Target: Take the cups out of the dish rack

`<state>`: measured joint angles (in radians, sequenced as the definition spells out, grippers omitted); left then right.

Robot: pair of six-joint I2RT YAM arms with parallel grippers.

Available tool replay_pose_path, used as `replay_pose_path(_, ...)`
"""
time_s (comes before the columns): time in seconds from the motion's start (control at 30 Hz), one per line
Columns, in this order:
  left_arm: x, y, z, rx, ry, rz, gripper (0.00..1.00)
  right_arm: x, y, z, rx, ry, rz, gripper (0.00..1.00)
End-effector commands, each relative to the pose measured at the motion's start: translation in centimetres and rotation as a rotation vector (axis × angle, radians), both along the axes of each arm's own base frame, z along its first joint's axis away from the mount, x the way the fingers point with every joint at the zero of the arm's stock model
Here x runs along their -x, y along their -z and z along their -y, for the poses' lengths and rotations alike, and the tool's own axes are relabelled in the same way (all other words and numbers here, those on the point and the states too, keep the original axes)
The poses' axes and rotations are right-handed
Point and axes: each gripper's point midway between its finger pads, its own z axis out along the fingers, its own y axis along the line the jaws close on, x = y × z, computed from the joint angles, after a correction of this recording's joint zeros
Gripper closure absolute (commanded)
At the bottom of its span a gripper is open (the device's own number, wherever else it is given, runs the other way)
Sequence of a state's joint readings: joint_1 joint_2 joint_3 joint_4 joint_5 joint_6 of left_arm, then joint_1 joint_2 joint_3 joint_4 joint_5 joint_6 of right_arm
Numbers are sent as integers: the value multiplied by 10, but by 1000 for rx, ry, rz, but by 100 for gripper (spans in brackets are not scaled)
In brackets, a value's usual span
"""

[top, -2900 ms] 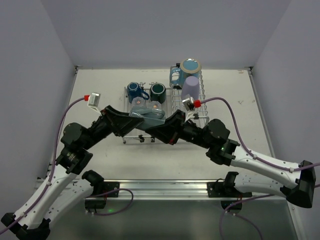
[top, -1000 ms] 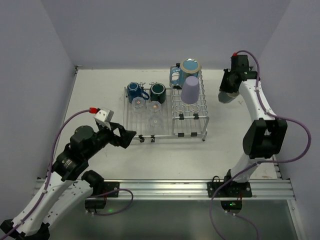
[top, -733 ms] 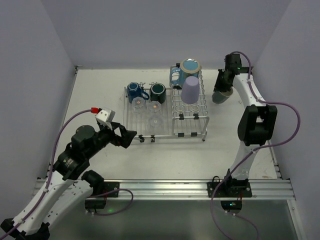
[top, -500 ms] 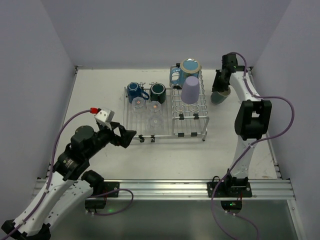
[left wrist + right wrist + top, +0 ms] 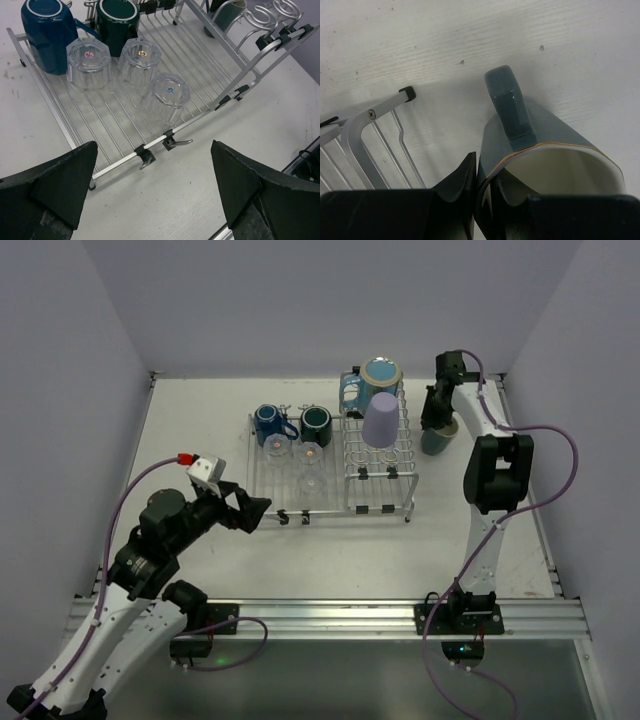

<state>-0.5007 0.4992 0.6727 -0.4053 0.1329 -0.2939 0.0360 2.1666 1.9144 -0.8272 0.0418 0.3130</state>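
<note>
In the wire rack: three clear glasses, one blue mug, one dark green mug, one light-blue mug, one lavender tumbler. Just right of it on the white table, one grey-green mug, wall pinched by the right claw. Spread wide and empty, the left claw. Lilac walls around.

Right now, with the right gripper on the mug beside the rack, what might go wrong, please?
1. The right gripper pinches the grey-green mug only by its rim; if the base isn't flat on the table, releasing may tip it.
2. The mug sits close to the dish rack; a sideways retreat could knock them together.
</note>
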Motion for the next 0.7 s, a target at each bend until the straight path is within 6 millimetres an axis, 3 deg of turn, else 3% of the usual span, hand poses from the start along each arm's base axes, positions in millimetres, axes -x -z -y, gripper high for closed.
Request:
replay_pose_path(0.0, -5, -7, 2, 2, 14, 41, 0, -12, -31, -1, 24, -12, 75, 84)
replay_pose_path(0.13, -6, -5, 2, -2, 13, 37, 0, -13, -42, -1, 28, -10, 101, 57)
replay_pose_path(0.2, -7, -4, 1, -5, 11, 32, 0, -13, -66, -1, 25, -8, 159, 47)
replay_pose_path(0.27, -8, -3, 2, -6, 11, 27, 0, -11, -70, 1, 27, -4, 169, 46)
replay_pose_path(0.4, -9, -1, 2, -9, 13, 20, 0, -4, -108, 2, 26, 12, 267, 43)
replay_pose_path(0.5, -10, 1, 1, -12, 10, 17, 0, 11, -146, 7, 24, 54, 385, 37)
replay_pose_path(0.53, -10, 1, 1, -12, 8, 17, 0, 24, -137, 8, 24, 63, 376, 32)
replay_pose_path(0.57, -10, 1, 1, -12, 8, 15, 0, 38, -170, 7, 4, 77, 469, 29)
replay_pose_path(0.6, -10, 1, 1, -11, 8, 14, 0, 42, -185, 7, -10, 88, 539, 26)
replay_pose_path(0.63, -10, 1, 1, -11, 10, 16, 0, 59, -166, 5, -16, 87, 523, 25)
replay_pose_path(0.67, -10, 1, 1, -10, 8, 15, 0, 80, -209, 2, -36, 79, 663, 21)
